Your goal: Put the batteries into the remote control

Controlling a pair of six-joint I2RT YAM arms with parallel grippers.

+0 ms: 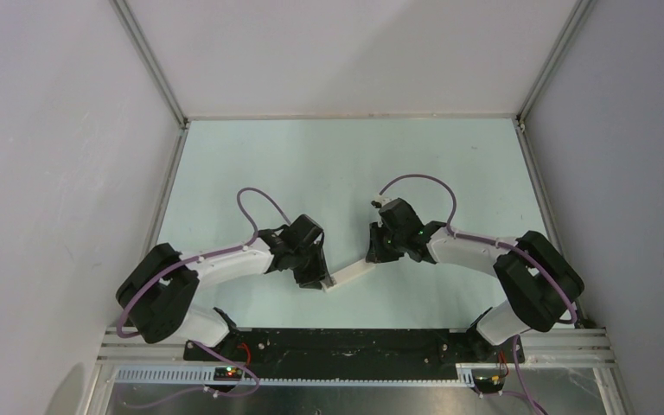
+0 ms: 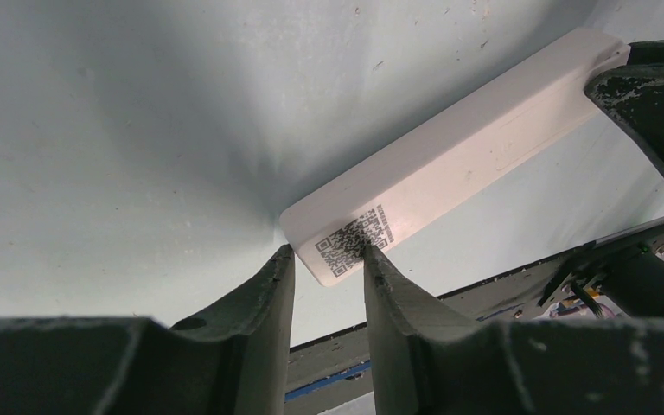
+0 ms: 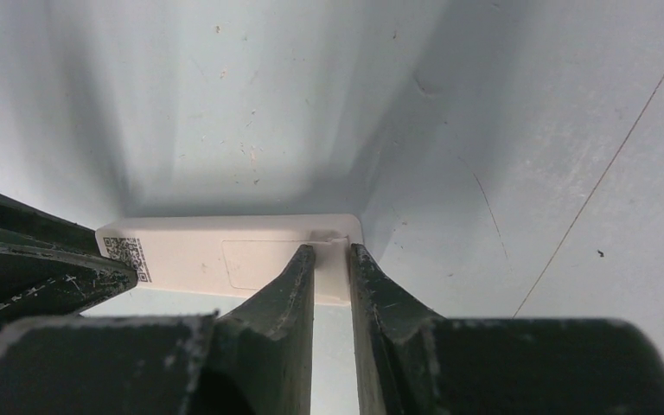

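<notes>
The white remote control (image 1: 352, 273) lies flat on the pale green table between the two arms. It is back up, with a QR sticker (image 2: 354, 238) at its near-left end. My left gripper (image 2: 327, 251) is clamped across that sticker end, one fingertip on the short edge and the other on the near long edge. My right gripper (image 3: 333, 249) is at the other end. Its fingers stand a narrow gap apart, with the tips closed on the remote by a small raised tab at the edge of the cover outline (image 3: 259, 264). The remote's edge at the tab lies between those fingers. The batteries are out of view.
Grey enclosure walls (image 1: 69, 130) with aluminium posts ring the table on three sides. A black mounting rail (image 1: 354, 346) carrying both arm bases runs along the near edge. Purple cables (image 1: 255, 203) loop above each wrist.
</notes>
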